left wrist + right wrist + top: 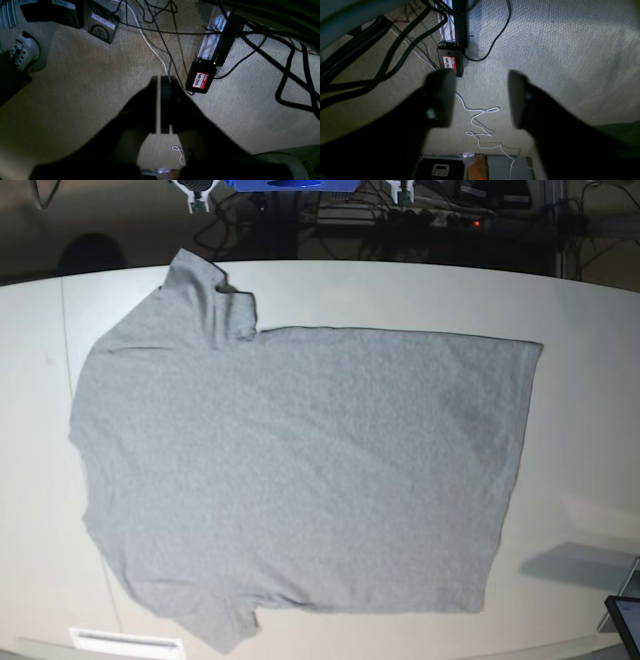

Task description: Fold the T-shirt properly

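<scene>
The heather-grey T-shirt [300, 470] lies spread flat on the white table [580, 310] in the base view, plain side up. Its sleeves are at the left and its hem at the right. Both grippers' tips show at the top edge of the base view. In the left wrist view my left gripper [159, 80] hangs over carpet with its dark fingers pressed together, shut on nothing. In the right wrist view my right gripper [478, 82] also hangs over carpet, its two fingers wide apart and nothing between them. No shirt shows in either wrist view.
Below the grippers the carpet carries a black box with a red name sticker [201, 80], black and white cables [482, 120] and a shoe [23, 51]. A dark screen corner [625, 615] pokes in at the table's near right.
</scene>
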Controlling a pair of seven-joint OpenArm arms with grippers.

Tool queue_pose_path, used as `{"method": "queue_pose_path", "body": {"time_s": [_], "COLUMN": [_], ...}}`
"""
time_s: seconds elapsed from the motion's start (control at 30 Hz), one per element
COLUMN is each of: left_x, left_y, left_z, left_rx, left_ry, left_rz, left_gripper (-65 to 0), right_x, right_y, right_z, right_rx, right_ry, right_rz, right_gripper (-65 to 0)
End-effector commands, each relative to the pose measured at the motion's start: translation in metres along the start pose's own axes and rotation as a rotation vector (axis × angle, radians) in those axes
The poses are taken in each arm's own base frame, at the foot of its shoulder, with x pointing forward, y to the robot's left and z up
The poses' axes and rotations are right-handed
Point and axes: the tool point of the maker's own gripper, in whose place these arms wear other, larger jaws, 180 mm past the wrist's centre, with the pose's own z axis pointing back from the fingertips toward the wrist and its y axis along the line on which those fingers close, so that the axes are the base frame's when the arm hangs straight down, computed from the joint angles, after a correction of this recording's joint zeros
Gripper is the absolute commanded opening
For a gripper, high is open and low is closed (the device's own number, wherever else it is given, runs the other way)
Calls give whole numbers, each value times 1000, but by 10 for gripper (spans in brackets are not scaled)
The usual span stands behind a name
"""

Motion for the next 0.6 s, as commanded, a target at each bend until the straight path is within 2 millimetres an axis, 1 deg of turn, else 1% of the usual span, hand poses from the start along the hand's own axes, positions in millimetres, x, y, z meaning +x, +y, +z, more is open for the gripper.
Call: {"method": "queue_pose_path", "body": {"time_s": [0.0, 0.07, 0.1, 0.17, 0.2, 0.27, 0.33, 0.37, 0.4, 0.43, 0.47, 0.5, 0.53, 0.57], "left_x": [-7, -7, -7, -7, -8, -9, -10, -10, -10, -10, -10, -10, -10, -10], "left_y": [3, 3, 3, 3, 3, 4, 4, 4, 4, 4, 4, 4, 4, 4], "left_z": [1, 1, 1, 1, 1, 1, 2, 2, 2, 2, 2, 2, 2, 2], "left_rx": [10, 9, 9, 9, 9, 9, 10, 10, 10, 10, 10, 10, 10, 10], "left_ry": [10, 10, 10, 10, 11, 11, 13, 13, 13, 13, 13, 13, 13, 13], "left_rz": [-2, -3, -3, -5, -5, -5, -5, -5, -5, -5, -5, -4, -4, -4], "left_gripper": [-596, -504, -455, -381, -363, -363, -366, -376, -406, -455, -526, -616, -650, -650], "right_x": [-4, -4, -4, -5, -5, -5, -5, -5, -5, -5, -5, -5, -5, -5], "right_y": [1, 7, 12, 25, 30, 34, 33, 32, 31, 31, 31, 30, 30, 30], "right_z": [0, 1, 1, 2, 3, 3, 4, 3, 3, 3, 3, 3, 3, 3], "right_rx": [1, 34, 64, 134, 163, 183, 183, 182, 180, 180, 180, 179, 179, 179], "right_ry": [3, 3, 3, 7, 7, 7, 7, 7, 7, 7, 7, 7, 8, 8], "right_rz": [2, -6, -12, -21, -23, -24, -24, -23, -22, -22, -22, -22, -21, -21], "right_gripper": [-226, -194, -193, -194, -194, -196, -199, -210, -242, -295, -370, -463, -570, -650]}}
